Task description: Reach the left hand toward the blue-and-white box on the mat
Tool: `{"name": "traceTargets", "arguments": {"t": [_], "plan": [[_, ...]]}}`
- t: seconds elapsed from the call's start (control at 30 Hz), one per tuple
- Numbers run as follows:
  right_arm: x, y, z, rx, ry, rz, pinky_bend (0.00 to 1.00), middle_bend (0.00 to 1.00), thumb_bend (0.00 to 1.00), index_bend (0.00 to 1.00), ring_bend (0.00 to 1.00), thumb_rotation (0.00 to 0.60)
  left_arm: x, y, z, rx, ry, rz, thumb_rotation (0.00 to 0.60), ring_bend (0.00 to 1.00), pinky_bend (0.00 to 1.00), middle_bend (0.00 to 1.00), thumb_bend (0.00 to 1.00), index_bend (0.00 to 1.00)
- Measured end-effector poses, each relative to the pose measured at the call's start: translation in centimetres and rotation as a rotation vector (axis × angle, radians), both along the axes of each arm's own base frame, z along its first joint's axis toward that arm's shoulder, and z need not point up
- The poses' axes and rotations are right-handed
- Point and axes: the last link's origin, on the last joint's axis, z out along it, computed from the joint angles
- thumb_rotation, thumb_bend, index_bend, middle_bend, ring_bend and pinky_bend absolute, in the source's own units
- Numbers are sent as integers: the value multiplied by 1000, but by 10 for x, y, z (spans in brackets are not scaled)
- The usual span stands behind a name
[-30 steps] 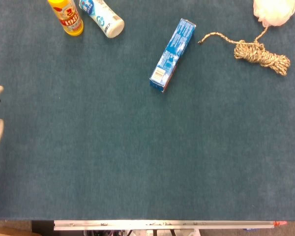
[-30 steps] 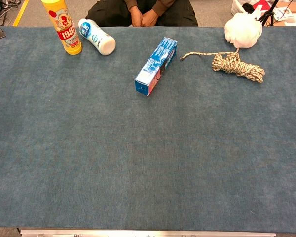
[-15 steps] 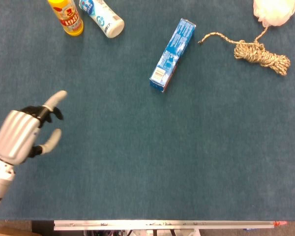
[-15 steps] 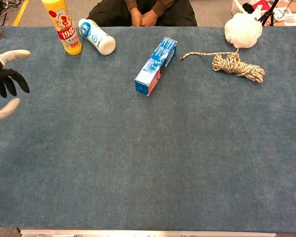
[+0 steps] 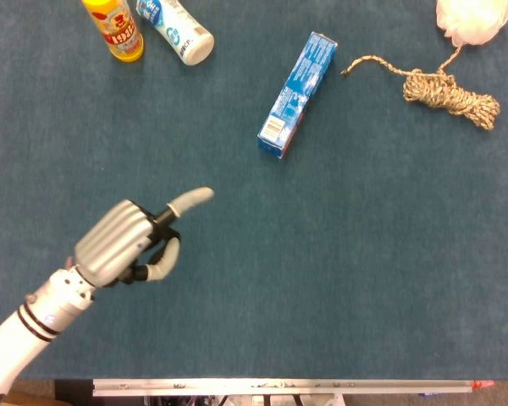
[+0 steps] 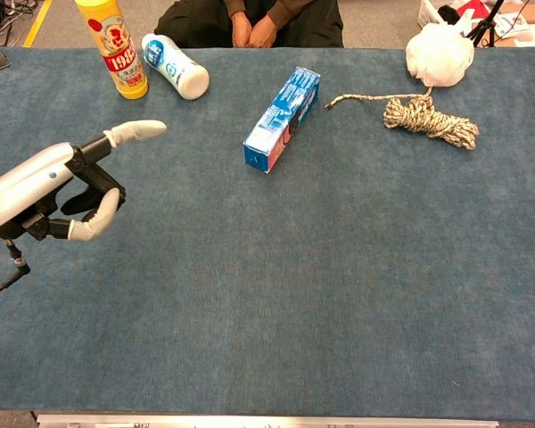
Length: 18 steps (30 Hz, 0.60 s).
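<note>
**Left hand advanced over the mat toward the box**

Since half a second ago, the left hand point(image 5: 127, 241) has been carried from the table's left edge well inward, and more of the forearm is now seen. Nothing is held: one finger is stretched toward the box, the thumb is bent in below it, the rest are curled loosely with gaps between them.

The blue-and-white box point(image 5: 297, 95) is found lying flat on the blue mat point(image 5: 339, 279), far centre, set diagonally and still well apart from the hand. A long, slim carton is shown, blue with white print and a pale label near its nearer end. It is judged to be light, stiff cardboard, easily dented and liable to slide on the mat. A hold across the two long sides near mid-length is judged best.
</note>
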Motion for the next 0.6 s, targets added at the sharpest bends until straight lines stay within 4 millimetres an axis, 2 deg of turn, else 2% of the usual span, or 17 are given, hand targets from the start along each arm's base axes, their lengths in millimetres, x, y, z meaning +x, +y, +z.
{"name": "traceTargets", "arguments": {"t": [0.27,0.6], "plan": [[-1,1,1,0,6,-11,452,509,228,108,482,600,20,1,-16,-86,-83,-77,600,995,994,923,821,0],[-2,2,2,-4,15,-21,452,509,227,107,486,600,33,-1,-22,-136,-154,-106,600,997,995,923,824,0]]}}
